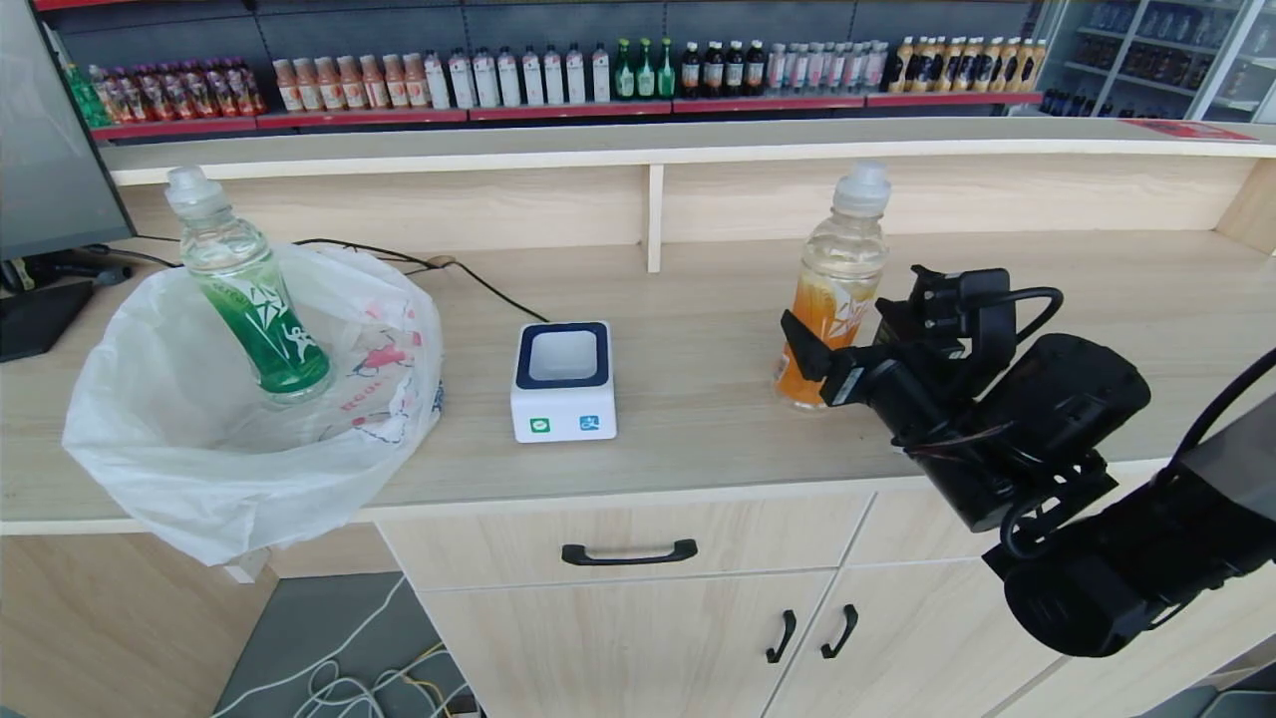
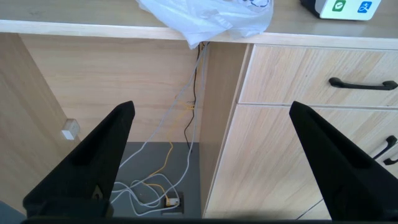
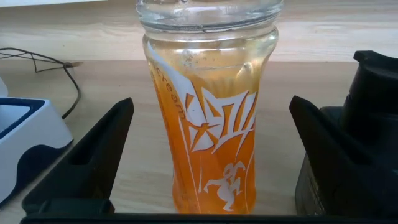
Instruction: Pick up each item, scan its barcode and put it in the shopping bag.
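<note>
Our right pincer (image 3: 210,106), spread wide, flanks the waisted clear-plastic orange drink bottle (image 3: 211,168) without clamping it. Left of it, past the boxy white scanner (image 1: 563,384), the crinkly thin shopping bag (image 1: 150,429) holds a leaning green drink bottle (image 1: 249,289). Our left pincer (image 2: 211,107) gapes empty.

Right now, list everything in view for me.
counter: one, light wood, black handles on its drawer and doors.
barcode scanner: one, white with dark-blue rim, mid-counter.
shopping bag: one, translucent white, counter's left end.
green-label bottle: one, clear with green label, leaning in the shopping bag.
orange-label bottle: one, clear with orange label, upright, right of the barcode scanner.
cable: one, black, on the counter behind the shopping bag.
shelf bottles: many, mixed colours, red shelves behind.
left gripper: black, jaws open, below the counter edge.
right gripper: black, jaws open, facing the orange-label bottle.
</note>
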### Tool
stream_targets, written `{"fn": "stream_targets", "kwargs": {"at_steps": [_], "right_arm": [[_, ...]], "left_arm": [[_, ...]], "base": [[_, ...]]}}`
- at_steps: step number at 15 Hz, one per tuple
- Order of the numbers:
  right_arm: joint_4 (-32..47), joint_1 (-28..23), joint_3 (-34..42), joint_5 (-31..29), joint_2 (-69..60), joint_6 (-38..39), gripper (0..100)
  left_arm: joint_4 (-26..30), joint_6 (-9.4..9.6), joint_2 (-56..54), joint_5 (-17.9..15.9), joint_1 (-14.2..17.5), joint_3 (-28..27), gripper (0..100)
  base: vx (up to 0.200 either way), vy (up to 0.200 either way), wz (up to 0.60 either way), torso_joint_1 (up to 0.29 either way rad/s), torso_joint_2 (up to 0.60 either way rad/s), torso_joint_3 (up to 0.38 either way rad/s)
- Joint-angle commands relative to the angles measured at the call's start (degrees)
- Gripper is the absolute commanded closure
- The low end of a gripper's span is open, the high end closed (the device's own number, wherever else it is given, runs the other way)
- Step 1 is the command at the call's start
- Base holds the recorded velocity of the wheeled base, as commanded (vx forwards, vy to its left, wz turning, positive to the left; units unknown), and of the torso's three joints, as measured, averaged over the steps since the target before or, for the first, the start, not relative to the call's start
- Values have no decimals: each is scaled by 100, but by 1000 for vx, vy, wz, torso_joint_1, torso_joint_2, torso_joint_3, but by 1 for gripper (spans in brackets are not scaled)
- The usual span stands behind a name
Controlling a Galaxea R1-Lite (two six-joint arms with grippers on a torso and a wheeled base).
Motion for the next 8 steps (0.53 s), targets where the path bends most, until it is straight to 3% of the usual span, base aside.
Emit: {"fn": "stream_targets", "kwargs": {"at_steps": [1, 8], "right_arm": [[45, -3, -144, 0, 50, -2, 0], [739, -82, -997, 0, 314, 42, 0]], "left_arm": [[0, 2, -2, 1, 0, 1, 0], [0, -7, -2, 1, 0, 1, 0]], "base": [[0, 0, 0, 0, 0, 0], [0, 0, 0, 0, 0, 0]]}}
